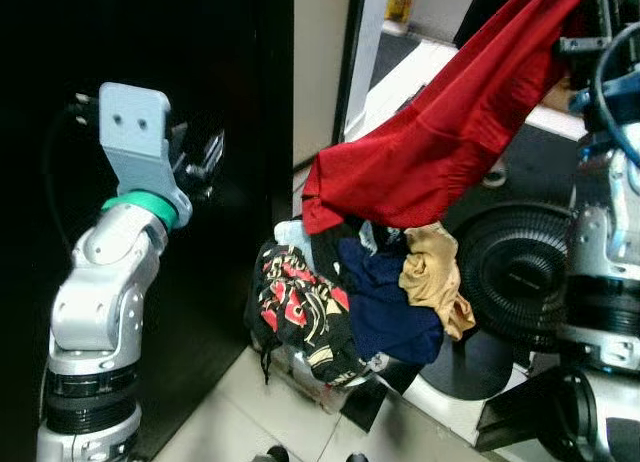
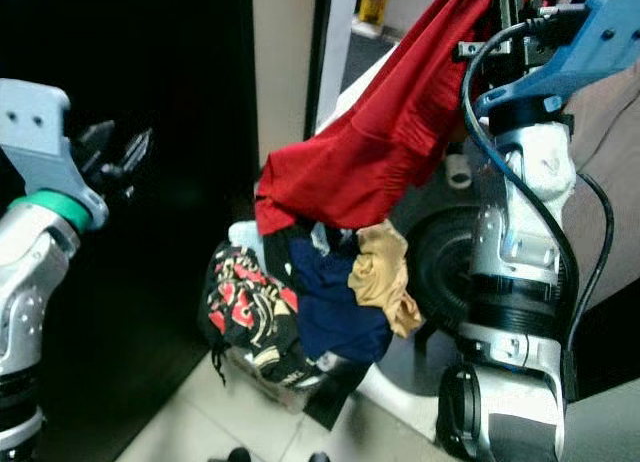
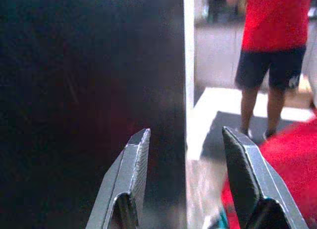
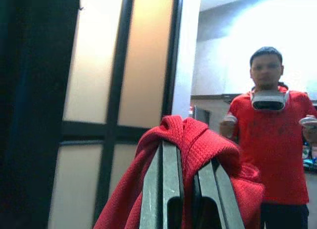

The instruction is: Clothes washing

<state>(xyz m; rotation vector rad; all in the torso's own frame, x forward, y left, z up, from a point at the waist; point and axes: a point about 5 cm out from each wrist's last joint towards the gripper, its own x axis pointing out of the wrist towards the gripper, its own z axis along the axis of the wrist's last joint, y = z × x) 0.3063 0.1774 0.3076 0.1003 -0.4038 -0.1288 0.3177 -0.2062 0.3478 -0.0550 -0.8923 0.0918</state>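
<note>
While your right gripper clamps the lifted red garment, the clothes pile remains unloaded, left gripper wide apart

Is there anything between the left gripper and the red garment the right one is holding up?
Nothing visible. The left gripper, open, is raised beside the dark panel; open air separates it from the red garment hanging from the right gripper above the clothes pile.

Red garment hangs lifted above a heap of clothes, apparently basketed.
</note>
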